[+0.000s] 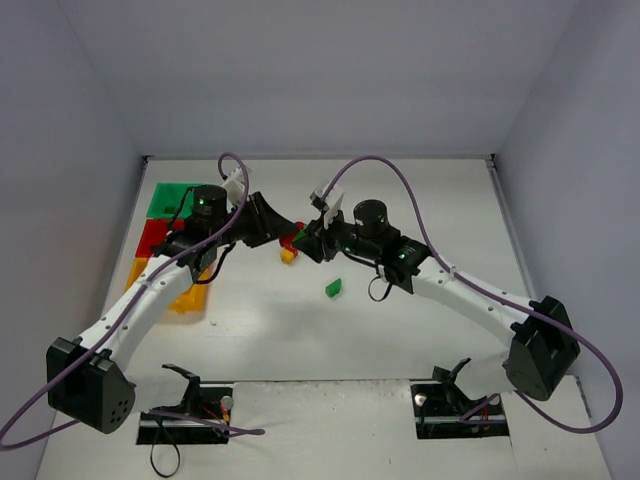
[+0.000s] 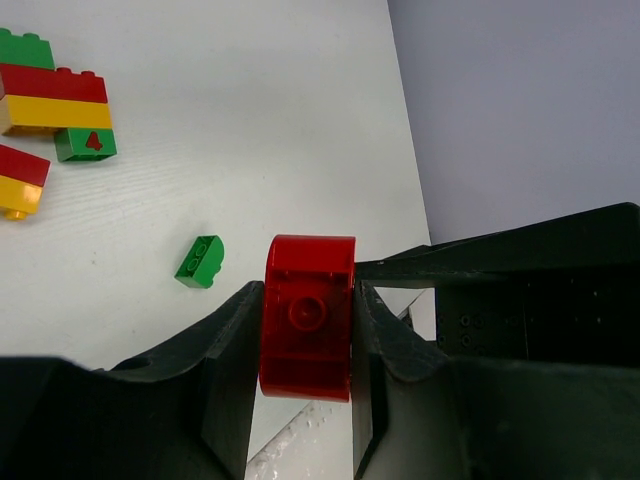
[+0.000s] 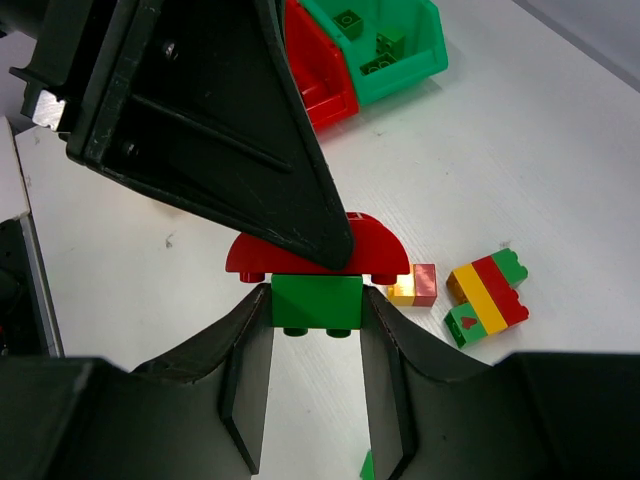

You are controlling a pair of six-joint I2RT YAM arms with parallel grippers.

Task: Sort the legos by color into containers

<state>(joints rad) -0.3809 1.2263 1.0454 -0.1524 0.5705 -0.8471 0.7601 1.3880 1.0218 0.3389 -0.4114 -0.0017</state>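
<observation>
White walls close in a pale worktop (image 1: 300,335) on three sides. Along its left edge stand the containers in a row: the green bin (image 1: 166,200) nearest the far-left corner, the red bin (image 1: 150,236) next, and the yellow-orange bin (image 1: 188,298) closest to the near edge. The right wrist view shows several green bricks (image 3: 383,48) lying inside the green bin.

Both arms meet over the middle of the worktop, toward its far edge. The left end effector (image 2: 307,292) is clenched on a red arched brick (image 2: 306,340), with one finger pressed to each flat side. The right end effector (image 3: 316,312) is clamped on a green brick (image 3: 317,298) that sits joined to the flat side of that red arch, so the two arms share one stacked piece.

Just beside the grip, on the worktop, lie a small red-and-yellow piece (image 3: 415,285) and a striped stack (image 3: 487,298) of green, red and yellow bricks. A single loose green brick (image 1: 333,288) rests apart from them, closer to the near edge.
</observation>
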